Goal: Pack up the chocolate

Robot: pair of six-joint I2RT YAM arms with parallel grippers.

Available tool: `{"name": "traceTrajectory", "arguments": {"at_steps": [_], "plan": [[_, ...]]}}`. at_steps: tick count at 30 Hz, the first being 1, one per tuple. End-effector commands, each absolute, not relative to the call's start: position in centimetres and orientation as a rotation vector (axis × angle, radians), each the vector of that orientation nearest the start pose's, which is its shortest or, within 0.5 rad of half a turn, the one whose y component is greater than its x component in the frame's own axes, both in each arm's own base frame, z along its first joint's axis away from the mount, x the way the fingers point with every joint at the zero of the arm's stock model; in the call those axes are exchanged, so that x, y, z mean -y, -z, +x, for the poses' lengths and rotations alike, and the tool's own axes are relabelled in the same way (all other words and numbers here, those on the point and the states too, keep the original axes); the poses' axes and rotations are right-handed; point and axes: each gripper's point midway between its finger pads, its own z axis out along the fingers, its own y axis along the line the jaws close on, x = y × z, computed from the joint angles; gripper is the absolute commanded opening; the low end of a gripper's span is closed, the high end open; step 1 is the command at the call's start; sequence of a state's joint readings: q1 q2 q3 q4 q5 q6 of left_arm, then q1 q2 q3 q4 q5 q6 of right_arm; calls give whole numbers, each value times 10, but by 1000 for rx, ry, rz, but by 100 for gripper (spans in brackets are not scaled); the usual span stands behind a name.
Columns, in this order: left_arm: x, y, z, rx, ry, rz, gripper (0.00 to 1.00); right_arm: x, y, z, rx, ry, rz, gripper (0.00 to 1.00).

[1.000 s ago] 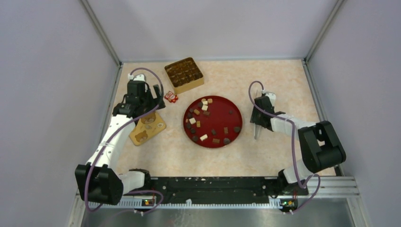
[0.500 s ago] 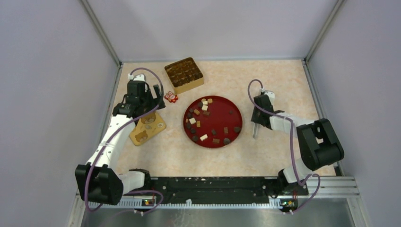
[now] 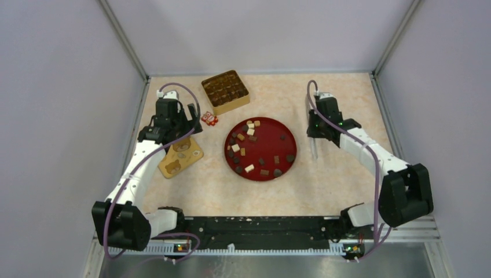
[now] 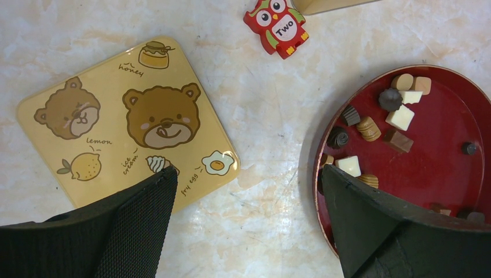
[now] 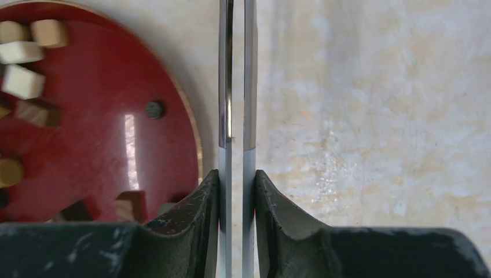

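Note:
The chocolate (image 3: 250, 132) lies as several brown and cream pieces scattered on a round red plate (image 3: 269, 139); it also shows in the left wrist view (image 4: 400, 117) and the right wrist view (image 5: 23, 81). My right gripper (image 3: 316, 136) hangs just right of the plate, shut on a pair of metal tongs (image 3: 314, 150). In the right wrist view the two blades of the tongs (image 5: 236, 87) run straight out from between the right gripper's (image 5: 237, 174) fingers, beside the plate's rim (image 5: 194, 124). My left gripper (image 4: 248, 179) hovers open over bare table between lid and plate, holding nothing.
A tan bear-printed lid (image 3: 180, 155) lies flat left of the plate. A gold box with a grid of compartments (image 3: 225, 91) stands at the back. A small red owl figure lies between box and lid. Grey walls enclose the table on three sides.
My right gripper has closed on the tongs and moved toward the far side of the table, its arm stretching out. The left arm has not moved.

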State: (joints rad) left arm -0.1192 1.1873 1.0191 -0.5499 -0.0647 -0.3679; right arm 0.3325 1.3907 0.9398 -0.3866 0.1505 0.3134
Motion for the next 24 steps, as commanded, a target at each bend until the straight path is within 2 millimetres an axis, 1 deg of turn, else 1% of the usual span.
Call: {"name": "traceTrajectory", "arguments": {"at_steps": [1, 5, 8, 10, 16, 24], "plan": [[45, -199, 345, -2213, 192, -310, 99, -154, -153, 321, -2396, -243, -306, 11], [45, -200, 346, -2213, 197, -312, 99, -198, -150, 296, -2427, -241, -584, 14], [44, -202, 345, -2210, 193, -312, 99, -221, -150, 287, -2417, -283, -693, 18], [43, -202, 344, -2210, 185, -311, 99, -232, -150, 285, -2409, -305, -735, 19], [41, -201, 342, -2210, 175, -317, 99, -244, -140, 284, -2417, -287, -815, 24], [41, -197, 341, -2219, 172, -321, 99, -246, -132, 278, -2427, -287, -858, 31]]}}
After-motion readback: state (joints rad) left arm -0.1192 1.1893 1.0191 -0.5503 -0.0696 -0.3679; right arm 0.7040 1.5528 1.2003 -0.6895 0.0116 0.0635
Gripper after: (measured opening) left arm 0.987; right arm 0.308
